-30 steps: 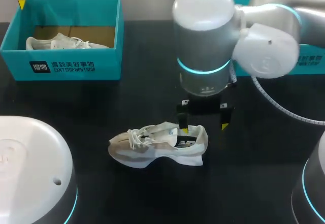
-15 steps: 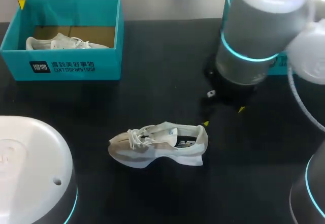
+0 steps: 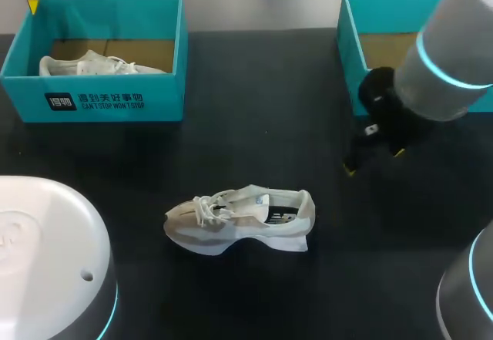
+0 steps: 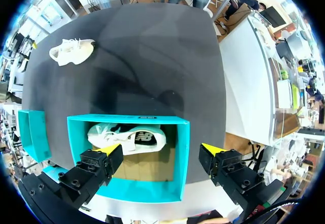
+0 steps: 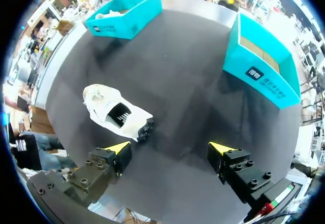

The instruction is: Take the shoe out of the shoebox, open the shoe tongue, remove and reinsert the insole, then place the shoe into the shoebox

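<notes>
Right pincer (image 3: 374,163) hangs open & empty just in front of the right shoebox (image 3: 348,47), well apart from the shoe (image 3: 239,220), which stands on its sole near the middle of the counter (image 3: 254,124). Left pincer (image 4: 161,149) open too, above the left shoebox (image 4: 147,191) w/ a second shoe (image 4: 127,137) inside. Insole looks seated, none loose, so prob. boxing step: next needs a firm grip on the heel rim, then a lift into the box
</notes>
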